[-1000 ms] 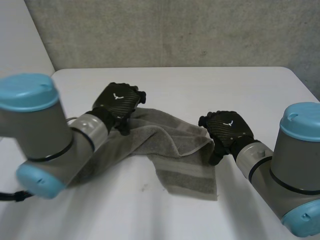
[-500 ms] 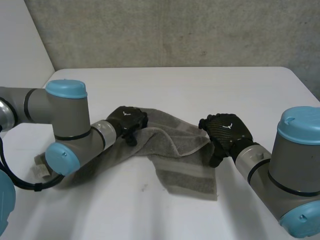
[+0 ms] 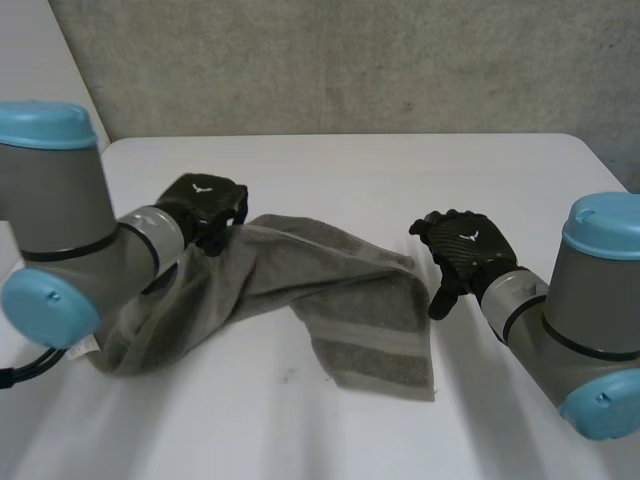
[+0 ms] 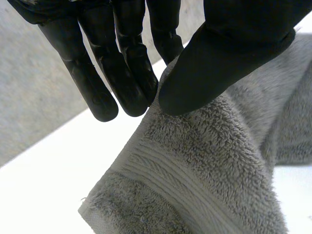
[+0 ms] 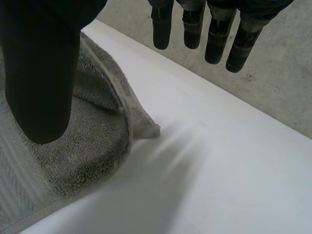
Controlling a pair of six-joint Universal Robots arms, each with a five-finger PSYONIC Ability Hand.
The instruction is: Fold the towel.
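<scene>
A grey towel (image 3: 335, 290) lies crumpled across the middle of the white table (image 3: 400, 170). My left hand (image 3: 200, 205) is at the towel's far left part and is shut on it. In the left wrist view the thumb (image 4: 219, 53) pinches the towel (image 4: 204, 161) against the fingers (image 4: 122, 73), and a banded edge hangs below them. My right hand (image 3: 462, 250) hovers just off the towel's right edge, open. In the right wrist view its thumb (image 5: 41, 73) is above the towel (image 5: 83, 141), its straight fingers (image 5: 195, 24) spread over bare table, holding nothing.
A rough grey wall (image 3: 350, 60) runs behind the table's far edge. The table's right edge (image 3: 615, 180) curves away near my right arm. Bare tabletop lies in front of the towel and beyond it.
My left hand closed on the towel and pulled it left, stretching the cloth out. My right hand opened wider and drew slightly right, off the towel's corner.
</scene>
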